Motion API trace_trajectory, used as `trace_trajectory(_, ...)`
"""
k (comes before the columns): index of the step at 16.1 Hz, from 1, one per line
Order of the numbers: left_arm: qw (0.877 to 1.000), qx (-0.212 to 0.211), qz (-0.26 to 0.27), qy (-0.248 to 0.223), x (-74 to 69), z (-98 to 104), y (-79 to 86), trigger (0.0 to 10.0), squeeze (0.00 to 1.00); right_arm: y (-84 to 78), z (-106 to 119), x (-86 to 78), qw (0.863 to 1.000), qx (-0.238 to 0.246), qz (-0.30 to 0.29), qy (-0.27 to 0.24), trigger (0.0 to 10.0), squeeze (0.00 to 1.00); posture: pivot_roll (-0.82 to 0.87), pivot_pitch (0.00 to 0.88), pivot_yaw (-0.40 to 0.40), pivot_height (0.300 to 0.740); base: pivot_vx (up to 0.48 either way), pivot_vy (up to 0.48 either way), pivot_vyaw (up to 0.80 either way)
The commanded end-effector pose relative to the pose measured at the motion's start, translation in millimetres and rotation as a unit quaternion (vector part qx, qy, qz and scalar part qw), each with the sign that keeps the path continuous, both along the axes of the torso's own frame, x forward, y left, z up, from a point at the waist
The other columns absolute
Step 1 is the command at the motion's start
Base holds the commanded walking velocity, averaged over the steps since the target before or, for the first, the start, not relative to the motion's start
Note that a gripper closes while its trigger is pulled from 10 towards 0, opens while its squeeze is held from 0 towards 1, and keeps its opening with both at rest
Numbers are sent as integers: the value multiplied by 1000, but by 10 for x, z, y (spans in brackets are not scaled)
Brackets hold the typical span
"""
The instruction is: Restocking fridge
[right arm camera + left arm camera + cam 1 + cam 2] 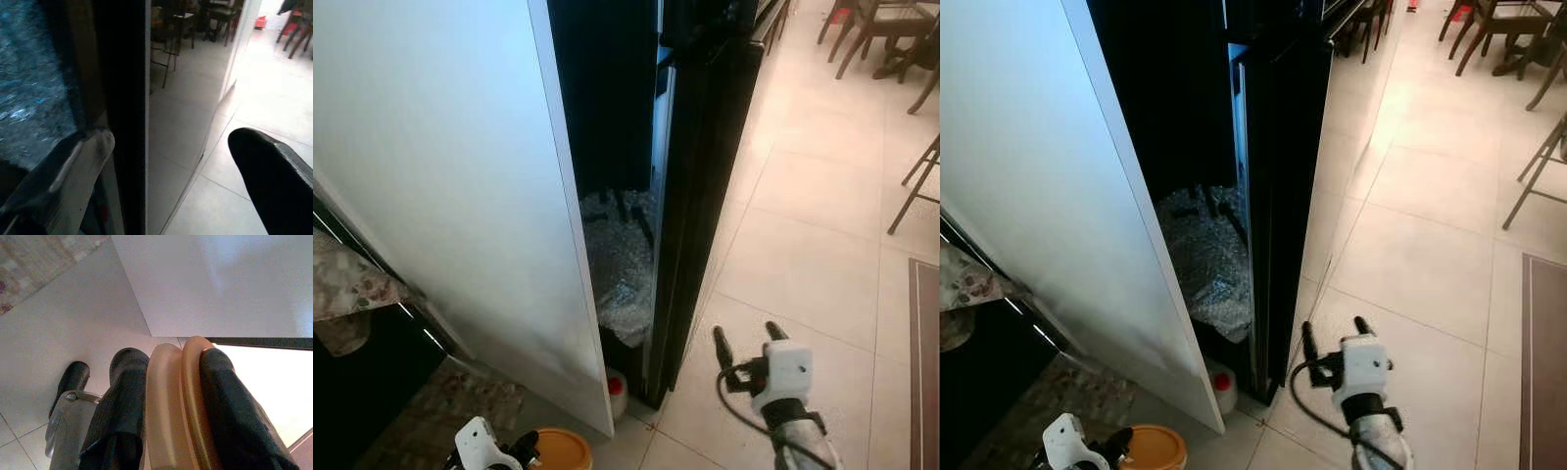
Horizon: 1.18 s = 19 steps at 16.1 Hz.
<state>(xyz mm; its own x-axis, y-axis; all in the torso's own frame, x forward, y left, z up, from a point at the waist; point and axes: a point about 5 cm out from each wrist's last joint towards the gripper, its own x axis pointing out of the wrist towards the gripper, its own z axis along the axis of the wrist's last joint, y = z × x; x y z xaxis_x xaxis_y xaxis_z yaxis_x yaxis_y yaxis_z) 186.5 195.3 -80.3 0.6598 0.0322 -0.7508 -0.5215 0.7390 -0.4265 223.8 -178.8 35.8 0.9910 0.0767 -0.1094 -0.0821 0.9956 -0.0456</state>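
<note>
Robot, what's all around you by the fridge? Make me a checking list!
Surface: pale tiled floor.
Job's things: black fridge; left gripper shut on an orange lid.
Clutter: bubble wrap in the gap beside the fridge; small white bottle with red cap on the floor.
Grippers: right gripper open, near the fridge's edge.
Cables: black cable along the right arm.
Surroundings: white panel, chairs, rug edge.

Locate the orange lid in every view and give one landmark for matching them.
Left eye view: orange lid at the bottom edge, left of centre, beside the left gripper.
Right eye view: lid at the bottom left.
Left wrist view: lid clamped edge-on between the black fingers.
Right wrist view: not in it.
Shared landmark: the white panel.
</note>
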Motion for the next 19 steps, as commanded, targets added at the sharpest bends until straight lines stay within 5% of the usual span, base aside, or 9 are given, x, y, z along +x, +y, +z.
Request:
trace_trajectory(1, 1000, 5, -4, 9, -48, -22, 21, 10000, 0, -43, 63, 50, 1000, 3, -7, -8, 10000, 0, -103, 0, 40, 740, 0, 0, 0)
trace_trajectory(8, 1000, 10, -4, 11, -37, -16, 37, 10000, 0, 60, 147, 96, 1000, 13, 27, 5, 10000, 0, -108, 26, 46, 740, 0, 0, 0)
trace_trajectory(9, 1000, 10, -6, 8, -17, -7, 31, 10000, 0, 77, 106, 81, 999, 14, 40, 22, 10000, 239, -106, 26, 45, 740, 0, 0, 0)
trace_trajectory(10, 1000, 11, -10, 7, -1, -1, 17, 10000, 0, 112, 74, 66, 997, 3, 70, 39, 10000, 1000, -108, 28, 44, 740, 0, 0, 0)
trace_trajectory(15, 1000, 11, -19, 9, 1, -6, -18, 10000, 0, 142, 90, 91, 989, 26, 134, 58, 10000, 1000, -108, 27, 41, 740, 0, 0, 0)
trace_trajectory(19, 1000, 12, -18, 10, -5, -11, -25, 10000, 0, 134, 179, 286, 983, 25, 173, 50, 10000, 1000, -97, 22, 37, 740, 0, 0, 0)
